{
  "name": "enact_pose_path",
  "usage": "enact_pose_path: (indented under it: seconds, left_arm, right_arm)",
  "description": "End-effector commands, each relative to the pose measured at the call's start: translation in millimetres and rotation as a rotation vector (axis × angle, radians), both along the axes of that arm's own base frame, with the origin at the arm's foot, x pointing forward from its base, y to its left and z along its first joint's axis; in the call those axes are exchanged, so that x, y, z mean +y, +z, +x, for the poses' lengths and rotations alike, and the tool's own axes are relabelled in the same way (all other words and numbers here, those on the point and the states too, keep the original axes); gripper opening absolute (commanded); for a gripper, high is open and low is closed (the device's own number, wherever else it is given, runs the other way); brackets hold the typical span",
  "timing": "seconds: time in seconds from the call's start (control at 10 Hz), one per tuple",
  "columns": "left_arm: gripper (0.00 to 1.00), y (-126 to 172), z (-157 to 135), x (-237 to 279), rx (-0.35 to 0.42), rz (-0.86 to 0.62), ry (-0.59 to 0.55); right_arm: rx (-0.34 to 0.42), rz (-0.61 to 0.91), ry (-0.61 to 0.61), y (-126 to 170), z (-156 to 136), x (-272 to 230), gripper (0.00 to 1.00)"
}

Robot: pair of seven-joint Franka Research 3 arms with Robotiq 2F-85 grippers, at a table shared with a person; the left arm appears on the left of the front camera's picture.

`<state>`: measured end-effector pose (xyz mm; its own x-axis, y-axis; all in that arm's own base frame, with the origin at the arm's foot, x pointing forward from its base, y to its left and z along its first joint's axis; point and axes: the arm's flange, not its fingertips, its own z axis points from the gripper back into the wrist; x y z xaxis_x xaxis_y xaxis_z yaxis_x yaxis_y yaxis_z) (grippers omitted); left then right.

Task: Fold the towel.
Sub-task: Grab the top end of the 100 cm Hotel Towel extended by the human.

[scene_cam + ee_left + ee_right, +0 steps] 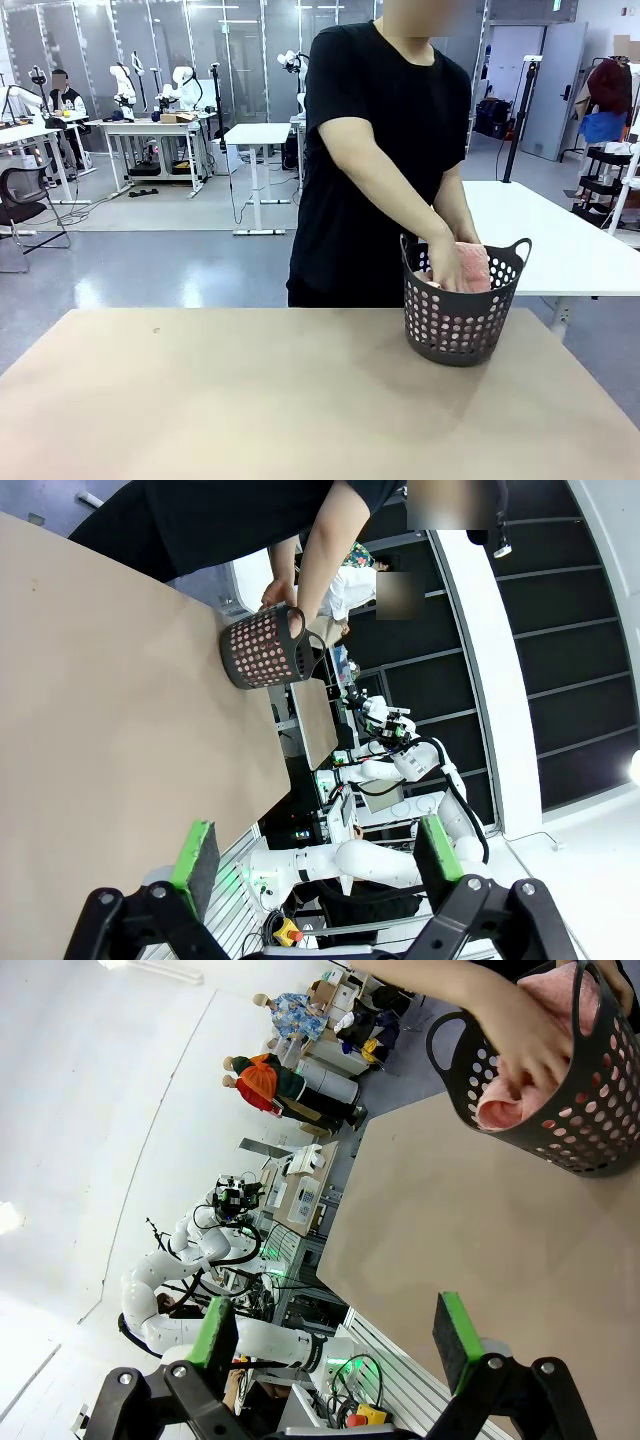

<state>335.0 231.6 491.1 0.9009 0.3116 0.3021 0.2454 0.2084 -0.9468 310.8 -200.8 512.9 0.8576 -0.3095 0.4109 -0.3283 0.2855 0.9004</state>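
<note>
The salmon-pink towel lies bunched inside a dark perforated basket at the table's far right. A person in a black shirt stands at the far side with both hands in the basket on the towel. In the right wrist view the towel shows pink under the person's hand, inside the basket. The left wrist view has the basket far off on the table. My left gripper is open with nothing between its green pads. My right gripper is open too, held well away from the basket.
The tan table stretches wide in front of the basket. A white table stands behind at the right, with more tables, chairs and lab gear farther back.
</note>
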Motion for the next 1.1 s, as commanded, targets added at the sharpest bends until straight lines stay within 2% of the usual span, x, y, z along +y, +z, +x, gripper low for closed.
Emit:
enact_pose_path:
  seconds: [0.0, 1.0]
  left_arm:
    - [1.00, 0.4, -0.4, 0.4, 0.000, -0.004, -0.003]
    - [1.00, 0.4, -0.4, 0.4, 0.000, -0.004, -0.003]
  right_arm:
    - [-0.010, 0.008, 0.000, 0.6, 0.2, -1.0, 1.00]
    - [-0.010, 0.008, 0.000, 0.6, 0.2, -1.0, 1.00]
